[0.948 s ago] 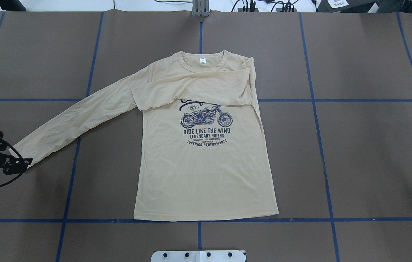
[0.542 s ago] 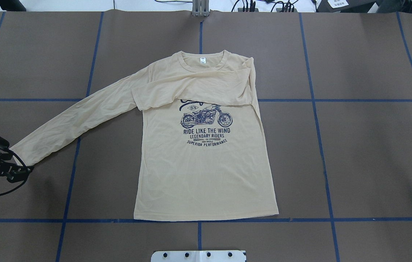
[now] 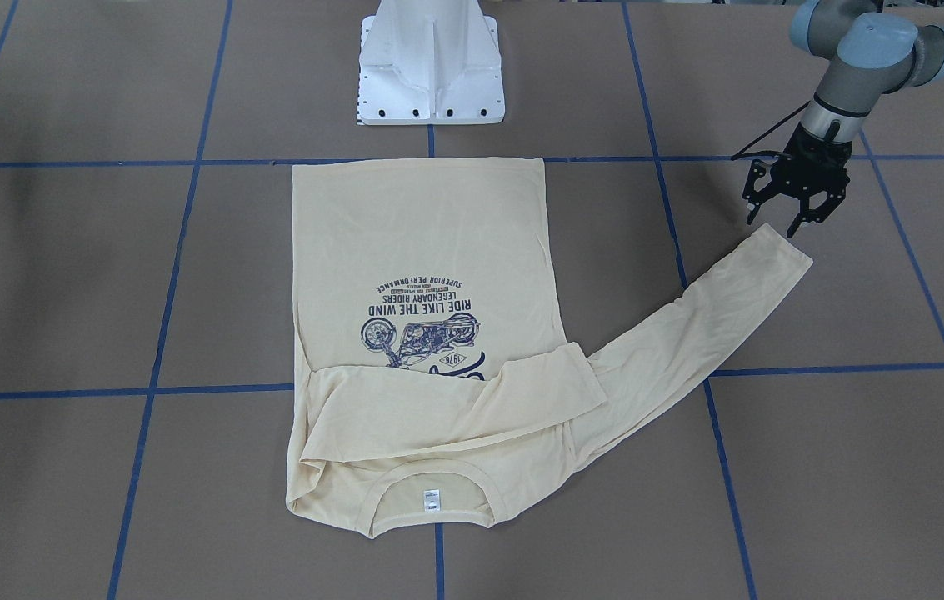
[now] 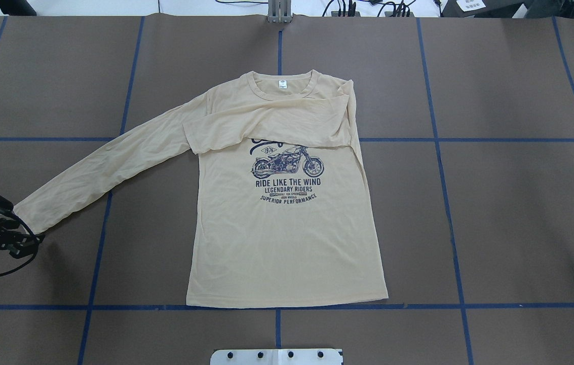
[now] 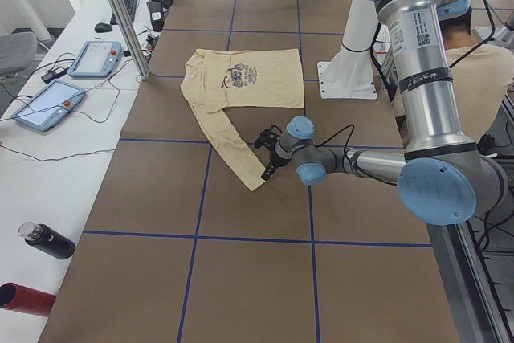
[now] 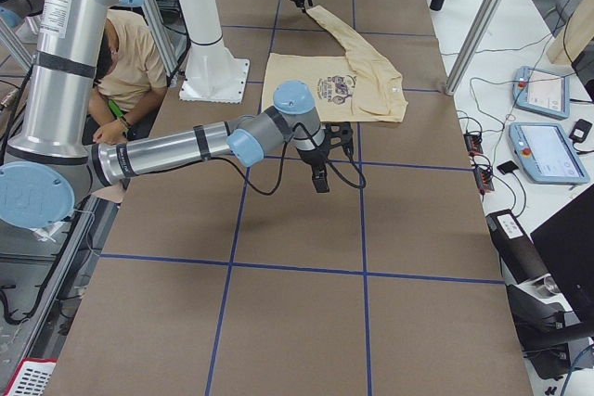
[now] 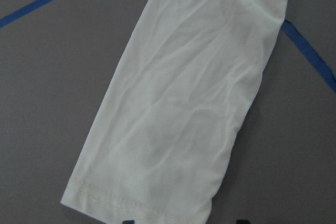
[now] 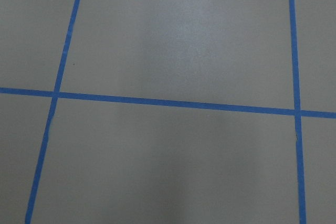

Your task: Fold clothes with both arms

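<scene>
The cream-yellow long-sleeved T-shirt [image 4: 287,238] lies flat, print up, neck to the far side. One sleeve [image 4: 266,124] is folded across the chest. The other sleeve runs out diagonally, ending in a cuff [image 4: 26,210] at the left edge. My left gripper [image 3: 771,227] hangs open right at that cuff's corner, fingers spread and holding nothing. In the left wrist view the cuff [image 7: 147,192] fills the lower frame, close to the fingertips [image 7: 128,222]. My right gripper [image 6: 320,173] hovers over bare table beside the shirt's hem; it is open.
The white pedestal base [image 3: 430,75] stands on the near side of the hem. Blue tape lines [image 8: 173,103] grid the brown table. A seated person [image 6: 130,62] is behind the robot. A side table carries tablets [image 5: 48,106] and bottles [image 5: 48,240].
My left gripper has drifted slightly toward the robot and come down to the cuff's corner. The shirt has not moved.
</scene>
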`<state>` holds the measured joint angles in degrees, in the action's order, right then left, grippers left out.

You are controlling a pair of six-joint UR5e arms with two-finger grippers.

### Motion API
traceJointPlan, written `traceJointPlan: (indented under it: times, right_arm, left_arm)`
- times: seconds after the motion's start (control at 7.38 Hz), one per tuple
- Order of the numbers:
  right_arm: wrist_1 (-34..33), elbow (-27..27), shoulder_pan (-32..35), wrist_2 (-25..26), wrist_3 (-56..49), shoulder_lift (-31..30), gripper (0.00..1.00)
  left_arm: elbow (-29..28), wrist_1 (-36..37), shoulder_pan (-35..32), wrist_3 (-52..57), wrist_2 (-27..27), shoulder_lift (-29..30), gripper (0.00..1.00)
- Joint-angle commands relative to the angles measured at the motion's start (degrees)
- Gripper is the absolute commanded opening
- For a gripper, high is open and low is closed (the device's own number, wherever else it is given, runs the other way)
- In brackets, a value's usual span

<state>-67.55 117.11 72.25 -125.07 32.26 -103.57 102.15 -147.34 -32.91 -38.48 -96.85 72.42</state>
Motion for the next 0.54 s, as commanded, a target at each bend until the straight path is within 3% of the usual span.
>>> traceJointPlan:
  times: [0.0,0.27,0.41]
  right_arm:
    - [0.0,-0.2,0.0,0.0,0.0,0.0,1.00]
    - [0.1,-0.2,0.0,0.0,0.1,0.0,1.00]
    - [0.1,-0.2,0.0,0.0,0.0,0.0,1.00]
  left_arm:
    - [-0.6,-0.7,0.0,0.1,0.1,0.1,0.64]
    - [-0.6,-0.7,0.0,0.1,0.1,0.1,0.61]
    - [-0.6,-0.7,0.0,0.1,0.1,0.1,0.54]
